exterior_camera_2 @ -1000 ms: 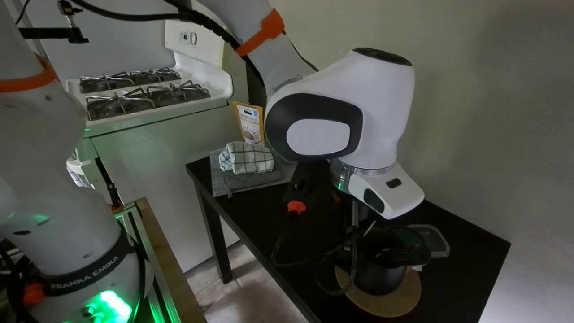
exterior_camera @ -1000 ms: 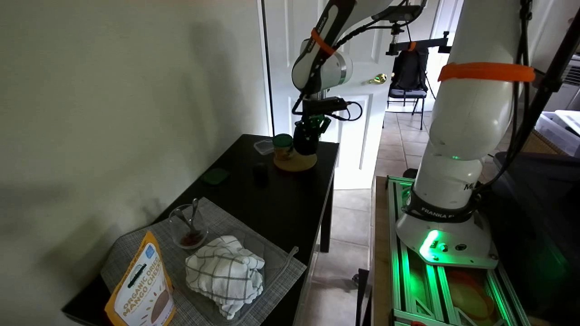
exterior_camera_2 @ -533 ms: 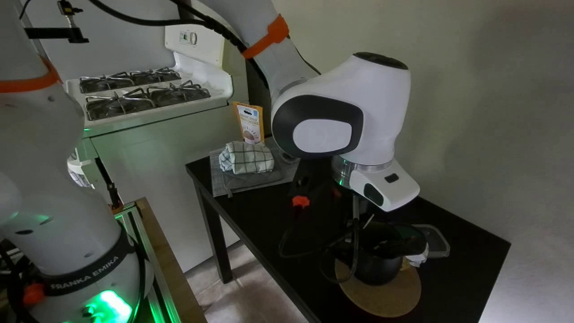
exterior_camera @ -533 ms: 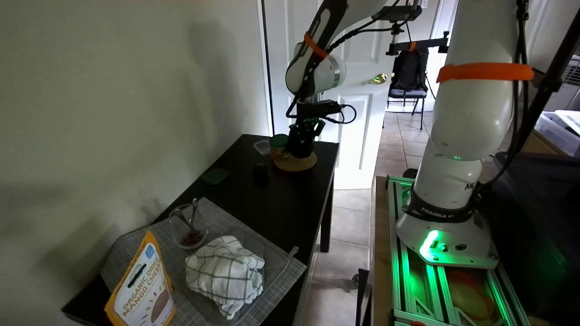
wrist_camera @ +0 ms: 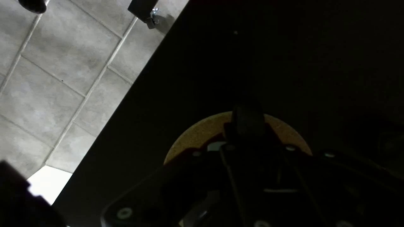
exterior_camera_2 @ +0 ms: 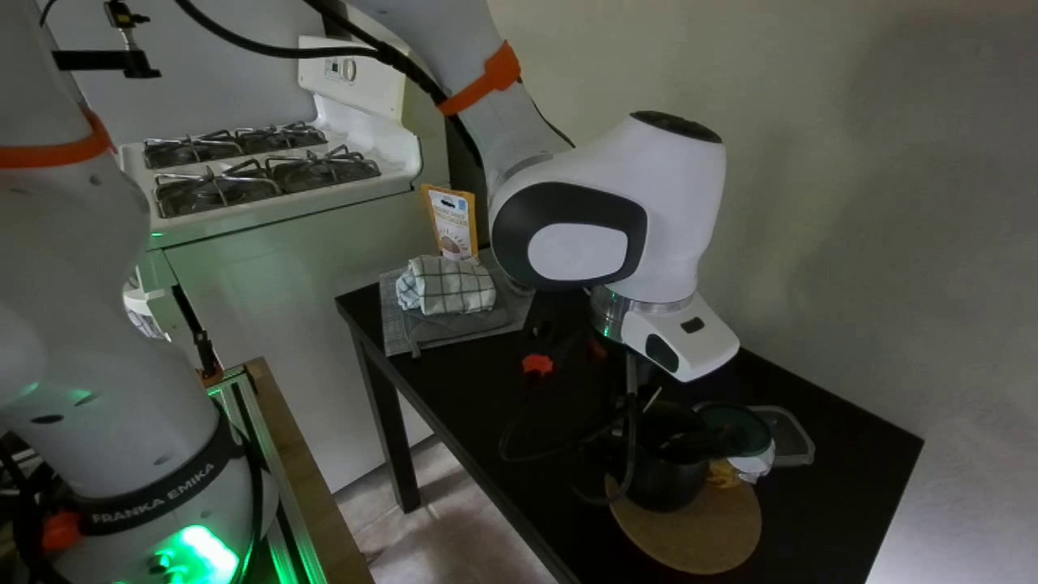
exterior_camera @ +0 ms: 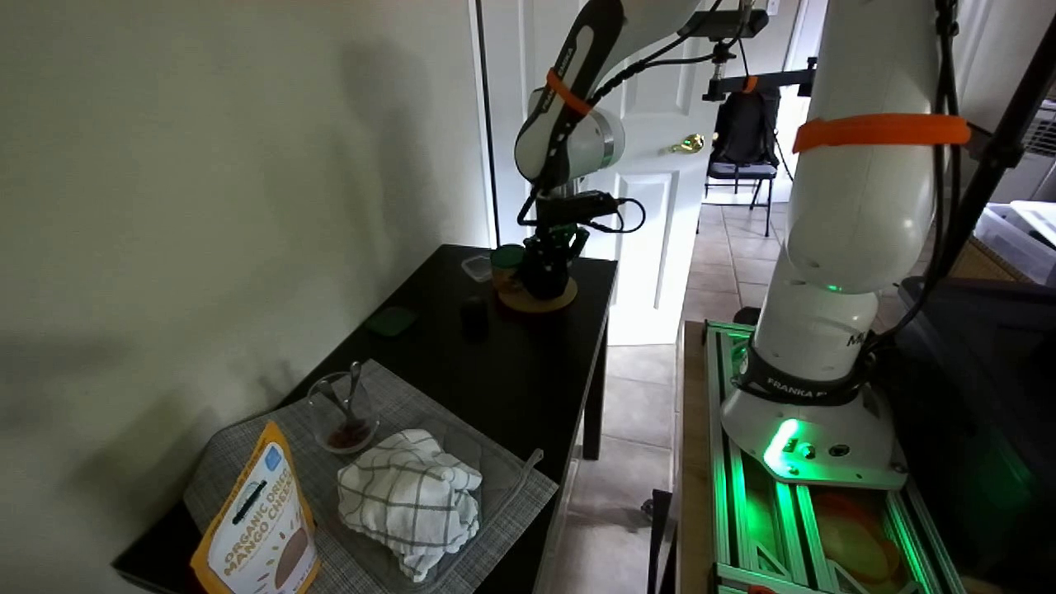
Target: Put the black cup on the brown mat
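The end effector (wrist_camera: 247, 127) is clamped on the black cup (exterior_camera_2: 669, 485), over the brown mat (exterior_camera_2: 699, 535); contact is too dark to judge. Settle the cup flat, clear of the green-lidded jar (exterior_camera: 506, 267), before releasing.

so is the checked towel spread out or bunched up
Bunched up: in both exterior views the checked towel sits as a thick, creased bundle, heaped rather than laid flat.

At lower right in an exterior view, cup (exterior_camera_2: 669, 485) over mat (exterior_camera_2: 701, 537), jar (exterior_camera_2: 742, 422) right of cup; left of centre, dried-mango pouch (exterior_camera_2: 452, 225) behind dish towel (exterior_camera_2: 448, 287).
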`<state>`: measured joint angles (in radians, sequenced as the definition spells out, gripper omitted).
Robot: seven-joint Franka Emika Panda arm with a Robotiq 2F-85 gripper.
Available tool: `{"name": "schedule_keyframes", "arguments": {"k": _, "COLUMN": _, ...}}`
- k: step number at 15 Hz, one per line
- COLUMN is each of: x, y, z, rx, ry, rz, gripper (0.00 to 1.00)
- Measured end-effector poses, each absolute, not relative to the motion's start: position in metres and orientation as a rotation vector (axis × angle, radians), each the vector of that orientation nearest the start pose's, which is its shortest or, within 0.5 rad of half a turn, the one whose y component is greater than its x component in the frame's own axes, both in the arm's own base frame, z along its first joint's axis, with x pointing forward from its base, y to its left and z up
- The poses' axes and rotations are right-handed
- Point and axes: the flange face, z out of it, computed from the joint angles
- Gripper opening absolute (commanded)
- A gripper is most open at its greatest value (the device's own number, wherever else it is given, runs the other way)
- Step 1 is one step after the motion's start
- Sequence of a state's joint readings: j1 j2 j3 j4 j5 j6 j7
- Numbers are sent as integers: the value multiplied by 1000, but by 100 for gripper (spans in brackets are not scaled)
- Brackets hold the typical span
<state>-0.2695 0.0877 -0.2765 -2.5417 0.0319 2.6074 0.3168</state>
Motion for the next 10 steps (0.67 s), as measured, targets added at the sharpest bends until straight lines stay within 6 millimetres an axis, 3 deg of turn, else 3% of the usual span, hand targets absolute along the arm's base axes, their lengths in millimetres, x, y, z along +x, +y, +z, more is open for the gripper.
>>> {"name": "schedule_keyframes", "arguments": {"k": 1, "x": 388, "y": -239, "z": 237, "rx": -2841, "ry": 1355, "rz": 37, "gripper": 47}}
{"name": "schedule_keyframes", "arguments": {"k": 3, "x": 387, "y": -238, "z": 235, "rx": -2841, "ry": 1356, "rz": 44, "gripper": 53}}
{"name": "schedule_keyframes", "arguments": {"k": 9, "x": 387, "y": -239, "z": 237, "rx": -2840, "ry": 1356, "rz": 37, "gripper": 99}}
{"name": "schedule_keyframes", "arguments": {"k": 10, "x": 387, "y": -239, "z": 239, "rx": -2839, "ry": 1357, "rz": 33, "gripper": 100}}
